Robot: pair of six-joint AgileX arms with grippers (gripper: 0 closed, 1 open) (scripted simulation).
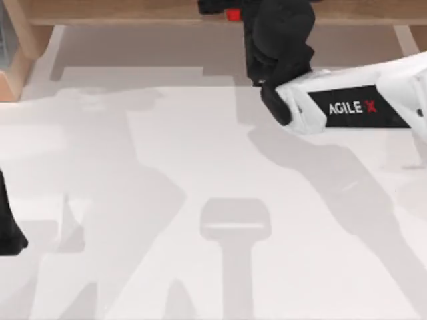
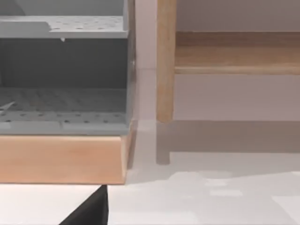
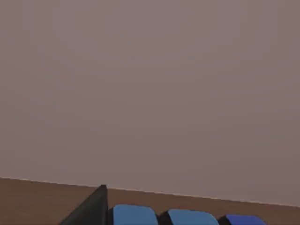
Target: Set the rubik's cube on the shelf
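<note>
Top view: rubik's cube point(image 1: 233, 14) beside right claw point(image 1: 223, 8), over shelf point(image 1: 120, 10).

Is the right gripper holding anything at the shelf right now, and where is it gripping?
Apparently the rubik's cube, at the right gripper over the shelf; the grip's place and the fingers cannot be told.

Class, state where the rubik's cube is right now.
The rubik's cube sits at the right gripper over the shelf, at the top view's far edge, just right of centre.
</note>
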